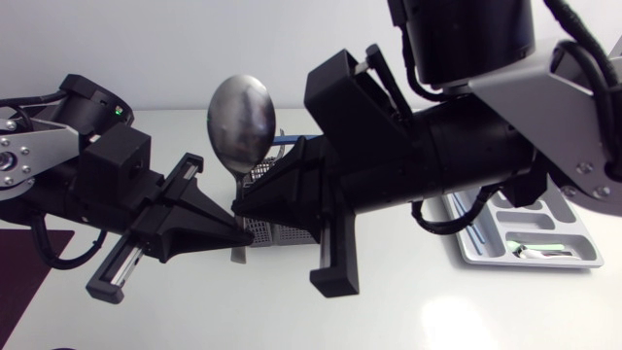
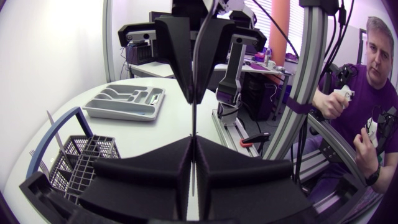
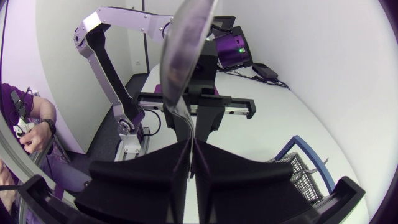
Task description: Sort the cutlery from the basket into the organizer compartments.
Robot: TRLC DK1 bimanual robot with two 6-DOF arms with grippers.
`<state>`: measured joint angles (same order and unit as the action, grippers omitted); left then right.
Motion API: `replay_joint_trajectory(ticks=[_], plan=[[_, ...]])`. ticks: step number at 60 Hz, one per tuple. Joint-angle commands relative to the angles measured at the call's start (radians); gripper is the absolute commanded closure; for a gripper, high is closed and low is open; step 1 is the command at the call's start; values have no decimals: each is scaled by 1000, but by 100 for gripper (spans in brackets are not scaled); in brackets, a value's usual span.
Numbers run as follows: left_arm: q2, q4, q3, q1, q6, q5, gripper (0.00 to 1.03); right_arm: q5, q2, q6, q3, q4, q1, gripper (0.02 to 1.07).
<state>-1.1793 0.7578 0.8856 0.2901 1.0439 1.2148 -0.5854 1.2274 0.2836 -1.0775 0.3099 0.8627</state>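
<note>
A steel spoon (image 1: 241, 119) stands upright high above the table, bowl up. My left gripper (image 1: 243, 233) is shut on the lower part of its handle. My right gripper (image 1: 239, 207) comes from the opposite side and is shut on the handle just above. In the left wrist view the spoon (image 2: 194, 106) shows edge-on, running from my left gripper (image 2: 194, 142) up into the right one. In the right wrist view the spoon's bowl (image 3: 186, 50) rises ahead of my right gripper (image 3: 191, 144). The mesh basket (image 1: 275, 231) with a blue handle lies below. The grey organizer (image 1: 573, 255) sits at the right.
The basket (image 2: 81, 163) holds more cutlery, among it a fork (image 2: 31, 167). The organizer (image 2: 127, 111) has a utensil (image 1: 535, 251) in its front compartment. A dark mat (image 1: 19, 277) lies at the table's left front. The basket (image 3: 303, 174) is well below my right gripper.
</note>
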Motion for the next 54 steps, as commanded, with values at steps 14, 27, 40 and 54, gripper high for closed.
replay_joint_trajectory(ticks=[14,27,40,54], plan=[[-28,-94,9,-2,-101,-46,100,1,-12,-24,30,-6,-24,101],[-2,-249,-40,3,-225,-107,100,6,-39,-31,42,-11,-67,101],[52,-497,-119,43,-406,-238,100,29,-71,-32,68,-11,-110,101],[61,-577,-139,61,-472,-265,100,33,-95,-40,79,-14,-122,101]])
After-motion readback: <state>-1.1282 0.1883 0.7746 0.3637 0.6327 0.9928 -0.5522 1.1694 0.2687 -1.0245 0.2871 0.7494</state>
